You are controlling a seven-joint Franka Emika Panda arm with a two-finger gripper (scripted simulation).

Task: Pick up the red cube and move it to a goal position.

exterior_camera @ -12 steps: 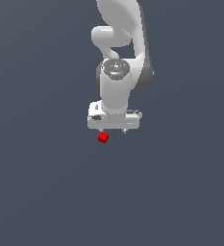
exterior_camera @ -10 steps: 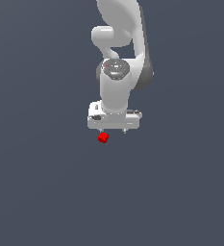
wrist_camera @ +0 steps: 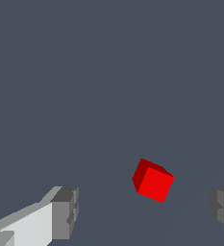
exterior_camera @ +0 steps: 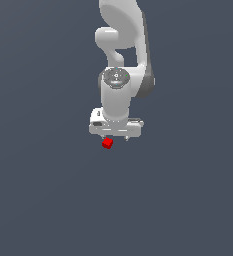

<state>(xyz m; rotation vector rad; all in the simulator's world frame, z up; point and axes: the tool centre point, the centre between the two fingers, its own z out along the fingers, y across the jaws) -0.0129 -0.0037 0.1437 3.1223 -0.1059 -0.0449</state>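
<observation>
I'm lining up the grasp: gripper (wrist_camera: 142,211) fingers (wrist_camera: 65,211) spread wide, holding nothing, red cube (wrist_camera: 153,181) on the tabletop between them, off-centre. Next I centre, then descend.

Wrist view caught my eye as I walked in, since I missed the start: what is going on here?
A simulated Panda arm is working on a red cube. The gripper is open, one finger on each side of the cube with clear gaps, so nothing is gripped. The cube sits turned at an angle to the fingers. In the exterior view the cube shows just below the white gripper. No goal marker is visible.
</observation>
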